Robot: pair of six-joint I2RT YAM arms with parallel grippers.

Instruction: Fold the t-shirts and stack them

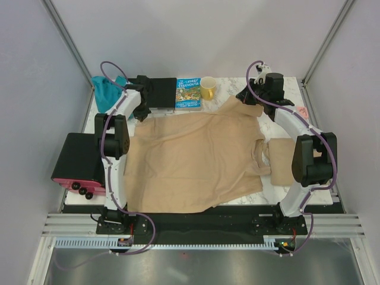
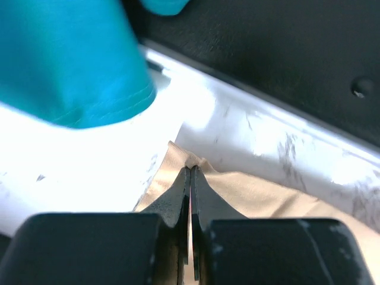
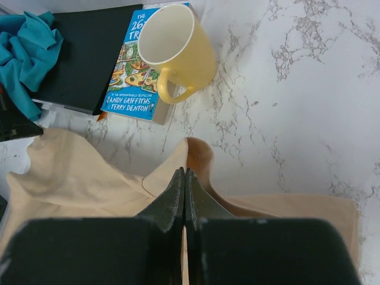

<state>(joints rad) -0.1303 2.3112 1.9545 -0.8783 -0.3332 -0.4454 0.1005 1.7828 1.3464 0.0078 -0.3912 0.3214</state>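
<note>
A large tan t-shirt point(image 1: 190, 160) lies spread over the marble table. My left gripper point(image 1: 144, 113) is at the shirt's far left corner. In the left wrist view the left gripper point(image 2: 191, 169) is shut on a pinched fold of the tan t-shirt point(image 2: 267, 193). My right gripper point(image 1: 252, 102) is at the far right corner. In the right wrist view the right gripper point(image 3: 184, 172) is shut on a raised edge of the tan t-shirt point(image 3: 77, 178). A second tan t-shirt point(image 1: 280, 151) lies smaller beneath the right arm. The teal garment point(image 1: 107, 92) is bunched at the far left.
A yellow mug point(image 1: 208, 88) and a picture book point(image 1: 189, 92) stand at the back centre, beside a black board point(image 1: 160, 90). A black and pink device point(image 1: 80, 163) sits on the table's left edge. Grey walls close in both sides.
</note>
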